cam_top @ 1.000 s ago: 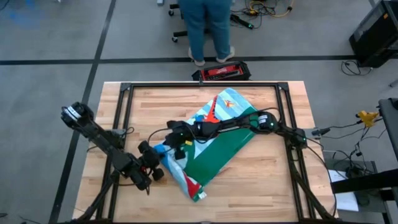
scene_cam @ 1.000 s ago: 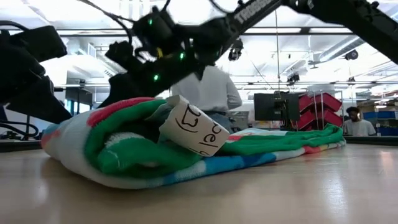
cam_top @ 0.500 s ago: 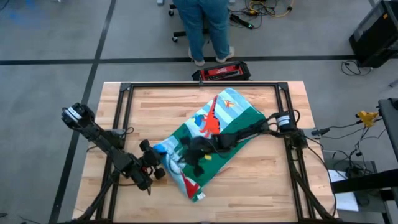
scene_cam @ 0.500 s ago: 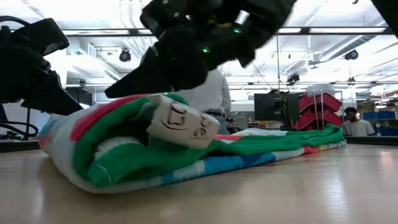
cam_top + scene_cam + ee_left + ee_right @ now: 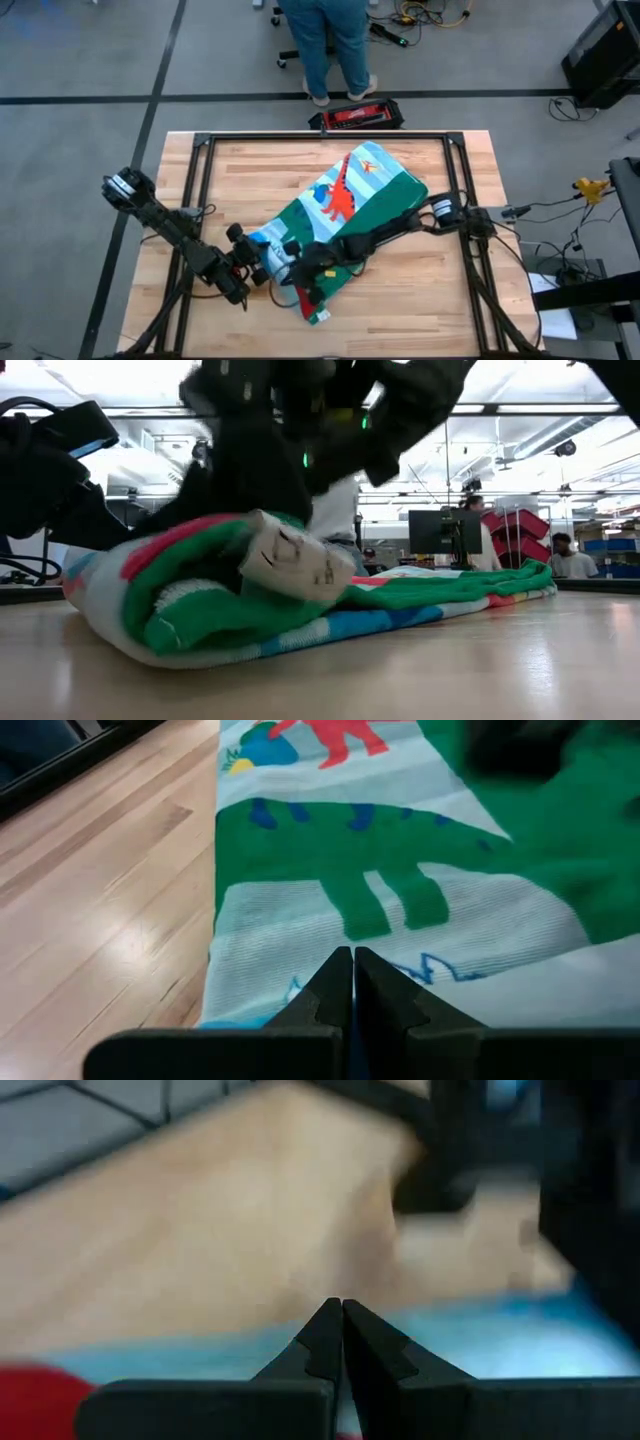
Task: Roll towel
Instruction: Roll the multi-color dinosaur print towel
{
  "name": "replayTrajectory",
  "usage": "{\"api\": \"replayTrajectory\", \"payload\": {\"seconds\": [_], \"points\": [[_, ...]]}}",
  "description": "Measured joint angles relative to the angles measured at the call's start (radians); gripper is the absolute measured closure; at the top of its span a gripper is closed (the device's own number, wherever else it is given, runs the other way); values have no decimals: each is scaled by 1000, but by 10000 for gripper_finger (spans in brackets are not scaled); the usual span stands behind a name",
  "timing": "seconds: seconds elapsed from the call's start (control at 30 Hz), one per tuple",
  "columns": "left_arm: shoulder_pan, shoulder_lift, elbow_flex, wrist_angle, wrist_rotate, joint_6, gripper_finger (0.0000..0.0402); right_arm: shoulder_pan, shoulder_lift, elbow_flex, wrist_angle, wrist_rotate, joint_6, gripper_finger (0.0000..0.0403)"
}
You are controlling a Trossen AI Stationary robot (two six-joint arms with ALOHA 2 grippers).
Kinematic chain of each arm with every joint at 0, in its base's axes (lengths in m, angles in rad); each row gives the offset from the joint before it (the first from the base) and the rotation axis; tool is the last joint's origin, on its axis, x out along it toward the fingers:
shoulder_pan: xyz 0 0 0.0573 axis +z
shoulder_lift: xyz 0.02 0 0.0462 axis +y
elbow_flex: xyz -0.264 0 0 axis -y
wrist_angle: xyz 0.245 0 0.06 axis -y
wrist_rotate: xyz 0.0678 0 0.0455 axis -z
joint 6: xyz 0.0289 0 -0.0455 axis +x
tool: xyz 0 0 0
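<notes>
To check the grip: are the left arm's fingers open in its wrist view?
No, the left fingers are pressed together above the towel.

Overhead looking down, tabletop-level close, wrists close, all sharing towel (image 5: 345,225)

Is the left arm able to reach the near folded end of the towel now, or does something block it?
Probably yes. The left gripper, shut, sits right at the towel's folded end, with only cloth ahead. The right gripper, also shut, presses that end close beside it and may crowd it.

wooden table (image 5: 420,290), partly rolled towel (image 5: 375,190) on it
</notes>
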Motion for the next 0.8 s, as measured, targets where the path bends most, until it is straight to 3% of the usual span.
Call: {"api": "replayTrajectory", "payload": {"seconds": [0.2,0.47,0.6,0.8], "points": [[2,-20,10,-86,-2,-13,402,-2,9,-4,-17,13,14,403],[-29,-115,225,-513,279,-183,402,-7,9,-6,-44,68,8,403],[-53,-99,254,-528,215,-189,402,-6,9,-7,-41,71,5,403],[-35,-51,151,-489,168,-256,402,-2,9,-7,-43,74,4,403]]}}
